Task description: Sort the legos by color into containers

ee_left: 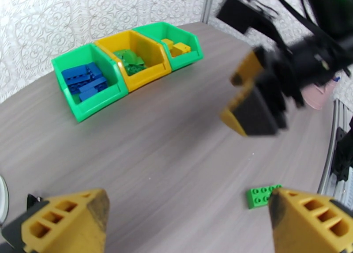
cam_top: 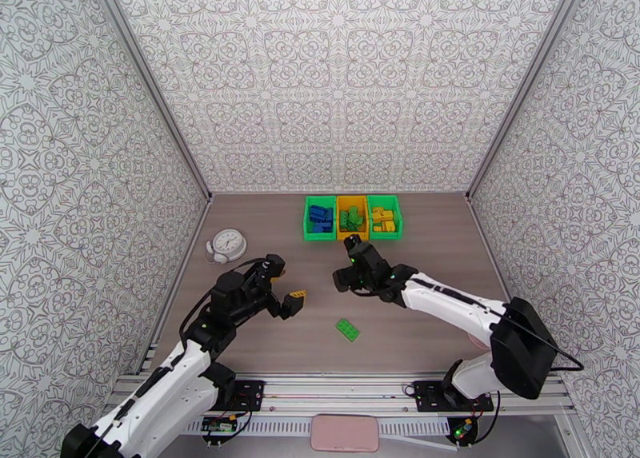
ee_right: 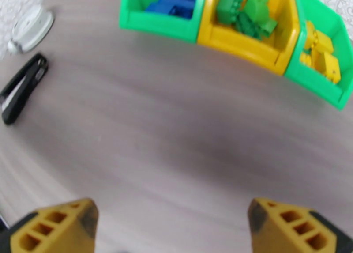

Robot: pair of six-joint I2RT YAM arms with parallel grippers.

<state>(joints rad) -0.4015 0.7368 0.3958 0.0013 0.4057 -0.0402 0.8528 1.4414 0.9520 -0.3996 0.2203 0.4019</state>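
Top external view: the yellow-orange bin holds green legos. The left green bin holds blue bricks, and the right green bin holds yellow bricks. One loose green lego lies on the table, well nearer than the yellow-orange bin. The right gripper hangs between them, spread wide and empty. The left gripper, nearer and leftward, also gapes wide and empty. A white clock and a black stapler sit left of that bin.
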